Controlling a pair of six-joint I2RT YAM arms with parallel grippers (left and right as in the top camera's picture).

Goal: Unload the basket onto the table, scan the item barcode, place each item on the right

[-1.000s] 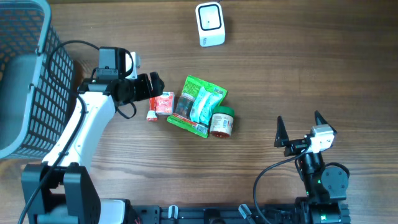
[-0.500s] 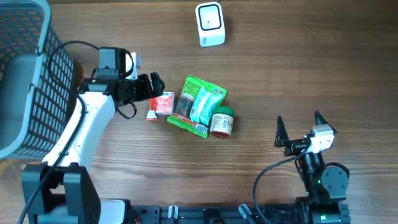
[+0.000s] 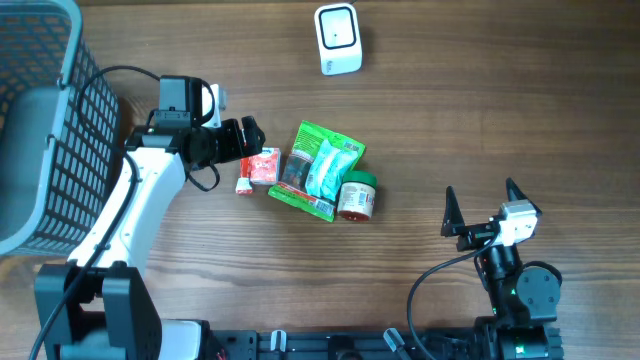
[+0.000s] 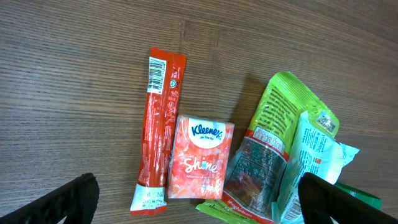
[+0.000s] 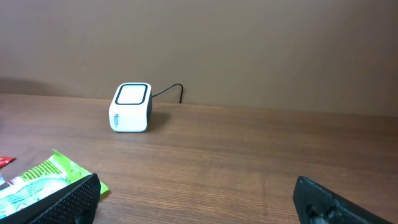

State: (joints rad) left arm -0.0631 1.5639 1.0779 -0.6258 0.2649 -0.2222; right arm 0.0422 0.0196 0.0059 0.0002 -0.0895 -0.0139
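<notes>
At left-centre of the overhead frame, your left gripper (image 3: 248,138) stood with its fingers spread wide, gripping nothing, at the left end of the item cluster. Its wrist view did not show whether the tips touched the table (image 3: 480,90).

Between the fingers in that view, a red stick sachet (image 4: 158,140) lay lengthwise against the left side of a Kleenex tissue pack (image 4: 201,157). A barcode faced up on the sachet's upper end. Right of the pack lay a green pouch (image 4: 273,124) with a pale blue packet (image 4: 314,155) on it. A green-lidded jar (image 3: 357,195) lay on its side at the cluster's right edge.

At lower right, your right gripper (image 3: 480,200) was likewise spread and empty, well apart from the cluster.

The white scanner (image 3: 337,38) stood at top centre, apart from every item. A grey basket (image 3: 40,120) filled the upper left corner.
</notes>
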